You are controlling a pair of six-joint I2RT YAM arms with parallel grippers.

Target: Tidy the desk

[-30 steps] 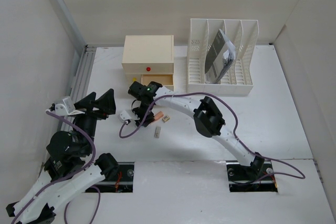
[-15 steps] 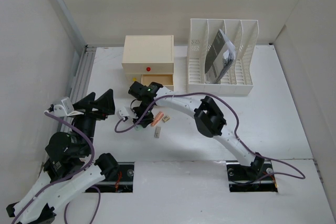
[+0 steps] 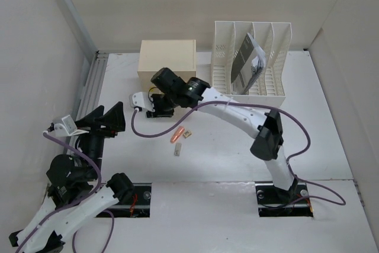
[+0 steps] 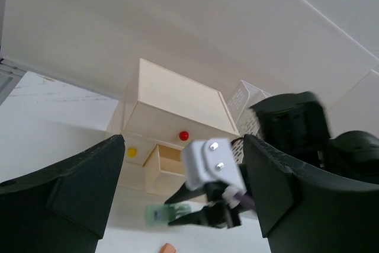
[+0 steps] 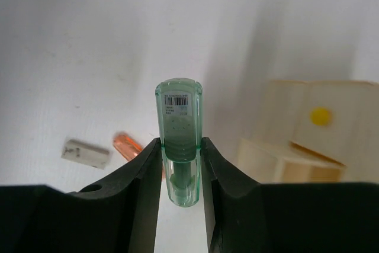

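Right gripper (image 5: 179, 151) is clamped on a green see-through tube (image 5: 179, 108), pinching it around the middle so about half of it sticks out past the tips. That's my main worry: any knock on the free end and it levers round or slides out. It's hanging just in front of the box (image 3: 167, 57) at the back of the white desk (image 3: 308, 134). The open drawer (image 5: 266, 157) looks like the target, though I can't really tell how far out it's pulled. If it's tight, the tube catches the drawer front and drops. The purple cable (image 3: 148, 131) loops low by the orange bit (image 3: 176, 134) and could drag it. Left gripper (image 3: 111, 114) sits nearby, jaws wide apart and empty, so arm contact is possible.
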